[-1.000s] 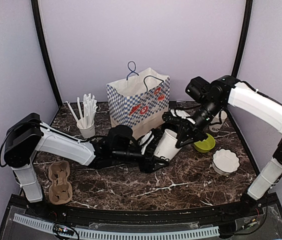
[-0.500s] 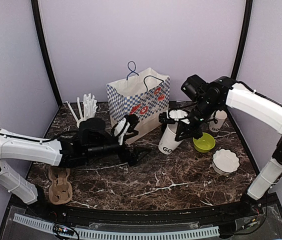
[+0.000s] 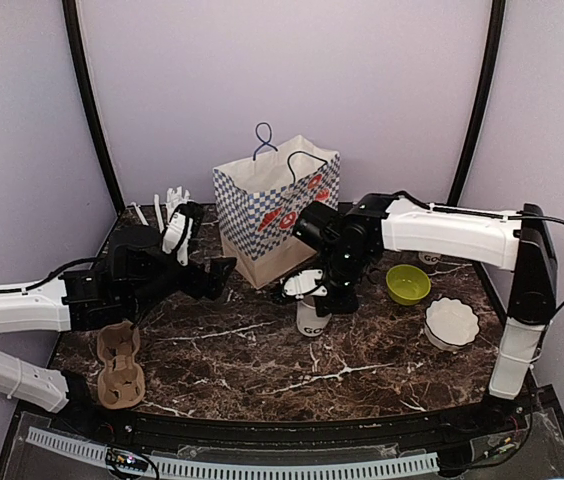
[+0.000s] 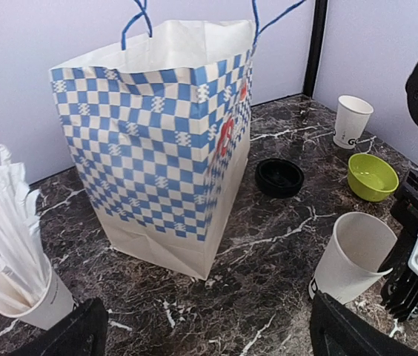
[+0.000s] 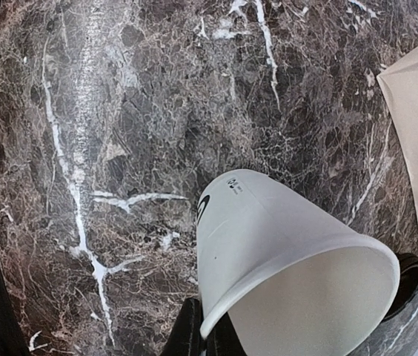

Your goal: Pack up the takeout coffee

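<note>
Right arm swung left, bringing the cup (image 3: 311, 318) from beside the green bowl (image 3: 408, 285) down to the table (image 3: 362, 355) in front of the bag (image 3: 277, 205); left arm backed off. Right fingers (image 5: 188, 337) pinch its rim, cup tilted, base seemingly down (likely staging it for the black lid (image 4: 279, 177), loose near the bag). Left fingers (image 4: 75, 334) apart, empty. Second cup (image 4: 353, 121) stands lidless, back right.
</note>
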You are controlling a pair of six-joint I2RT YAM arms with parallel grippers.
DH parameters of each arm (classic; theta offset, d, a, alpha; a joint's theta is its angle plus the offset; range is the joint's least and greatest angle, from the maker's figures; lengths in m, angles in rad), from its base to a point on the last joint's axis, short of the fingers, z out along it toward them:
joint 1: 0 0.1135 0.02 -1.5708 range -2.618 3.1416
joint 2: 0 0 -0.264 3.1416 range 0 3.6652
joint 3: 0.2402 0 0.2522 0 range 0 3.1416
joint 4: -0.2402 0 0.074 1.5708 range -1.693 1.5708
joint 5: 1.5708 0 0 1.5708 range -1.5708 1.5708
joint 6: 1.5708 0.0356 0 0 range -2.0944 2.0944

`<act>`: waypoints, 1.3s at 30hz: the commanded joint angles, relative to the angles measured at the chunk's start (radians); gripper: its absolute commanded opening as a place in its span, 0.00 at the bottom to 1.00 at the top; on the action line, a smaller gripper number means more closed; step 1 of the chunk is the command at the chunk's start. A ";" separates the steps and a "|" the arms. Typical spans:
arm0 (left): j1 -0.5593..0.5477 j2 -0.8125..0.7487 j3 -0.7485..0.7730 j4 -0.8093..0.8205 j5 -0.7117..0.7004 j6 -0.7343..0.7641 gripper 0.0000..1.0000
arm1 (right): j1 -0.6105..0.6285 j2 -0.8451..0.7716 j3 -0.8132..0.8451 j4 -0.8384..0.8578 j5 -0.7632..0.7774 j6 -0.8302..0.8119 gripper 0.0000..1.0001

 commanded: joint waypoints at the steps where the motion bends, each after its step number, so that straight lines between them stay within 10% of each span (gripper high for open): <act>1: 0.012 -0.094 -0.070 0.017 -0.071 -0.047 0.97 | 0.047 0.021 0.038 0.043 0.083 0.007 0.00; 22: 0.028 -0.093 -0.105 0.070 -0.047 -0.026 0.97 | 0.129 0.035 0.045 -0.026 -0.025 -0.014 0.04; 29: 0.029 -0.076 -0.094 0.059 -0.032 -0.024 0.97 | 0.121 -0.057 0.069 -0.119 -0.036 -0.087 0.37; 39: 0.032 -0.045 -0.052 0.045 0.044 0.001 0.94 | -0.165 -0.147 0.168 -0.153 -0.174 -0.049 0.30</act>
